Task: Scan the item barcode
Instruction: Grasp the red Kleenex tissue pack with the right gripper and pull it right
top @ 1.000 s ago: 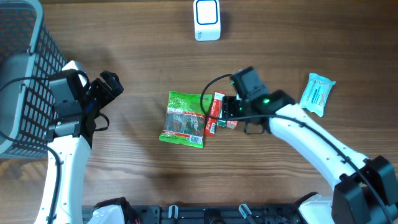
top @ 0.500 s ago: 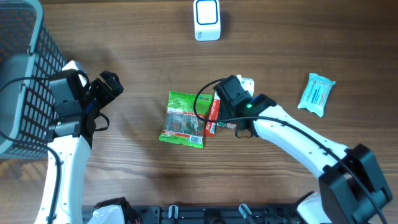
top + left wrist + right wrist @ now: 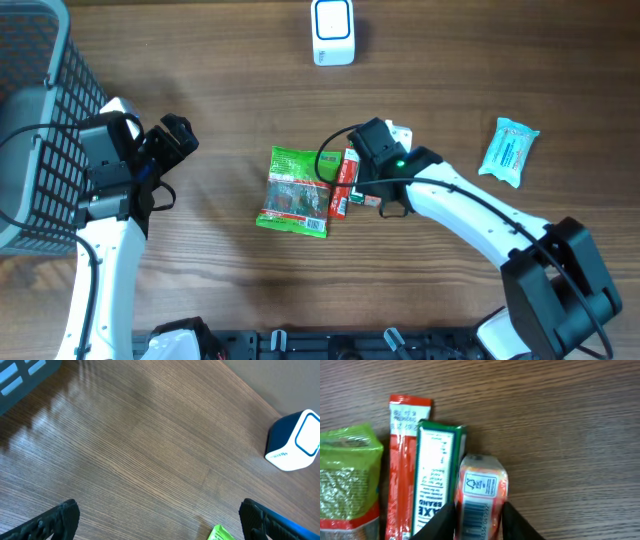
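A small orange packet (image 3: 481, 485) with a barcode label facing up lies on the wooden table, next to a green-and-white box (image 3: 436, 482). My right gripper (image 3: 479, 521) has a dark finger pressed against each side of the packet, so it is shut on it. From overhead the right gripper (image 3: 366, 188) sits over the cluster of items at the table's middle. The white-and-blue scanner (image 3: 332, 32) stands at the far edge, also in the left wrist view (image 3: 295, 442). My left gripper (image 3: 160, 525) is open over bare wood, at the left (image 3: 176, 135).
A green snack bag (image 3: 296, 192) and a red stick pack (image 3: 402, 460) lie left of the box. A light-blue packet (image 3: 510, 150) rests at the right. A dark wire basket (image 3: 30, 120) fills the far left corner.
The right arm moved down to the orange packet, and its jaws closed in from wide apart onto the packet's sides. The left arm has not moved.
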`<action>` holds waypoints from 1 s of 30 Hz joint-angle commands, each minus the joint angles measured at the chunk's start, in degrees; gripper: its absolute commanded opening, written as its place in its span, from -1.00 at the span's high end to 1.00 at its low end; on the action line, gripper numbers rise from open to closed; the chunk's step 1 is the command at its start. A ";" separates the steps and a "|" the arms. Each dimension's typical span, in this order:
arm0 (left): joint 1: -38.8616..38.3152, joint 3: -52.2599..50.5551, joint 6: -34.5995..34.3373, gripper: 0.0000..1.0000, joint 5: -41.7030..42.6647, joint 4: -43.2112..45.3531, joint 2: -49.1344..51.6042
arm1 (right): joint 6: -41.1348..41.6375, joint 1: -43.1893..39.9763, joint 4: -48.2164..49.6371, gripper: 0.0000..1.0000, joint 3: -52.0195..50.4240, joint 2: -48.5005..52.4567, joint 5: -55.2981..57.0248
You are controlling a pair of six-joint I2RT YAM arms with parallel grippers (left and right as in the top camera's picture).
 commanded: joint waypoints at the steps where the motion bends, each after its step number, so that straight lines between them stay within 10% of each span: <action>1: 0.20 0.44 0.90 -1.00 -0.76 0.13 0.28 | -1.90 -0.39 -0.17 0.40 -0.17 0.55 -0.09; 16: 0.20 0.44 0.90 -1.00 -0.76 0.15 0.28 | -20.37 -8.83 -3.34 0.55 -0.15 -8.90 3.56; 30: 0.20 0.44 0.90 -1.00 -0.76 0.15 0.28 | -14.99 -9.42 -3.52 0.57 -0.22 1.31 15.82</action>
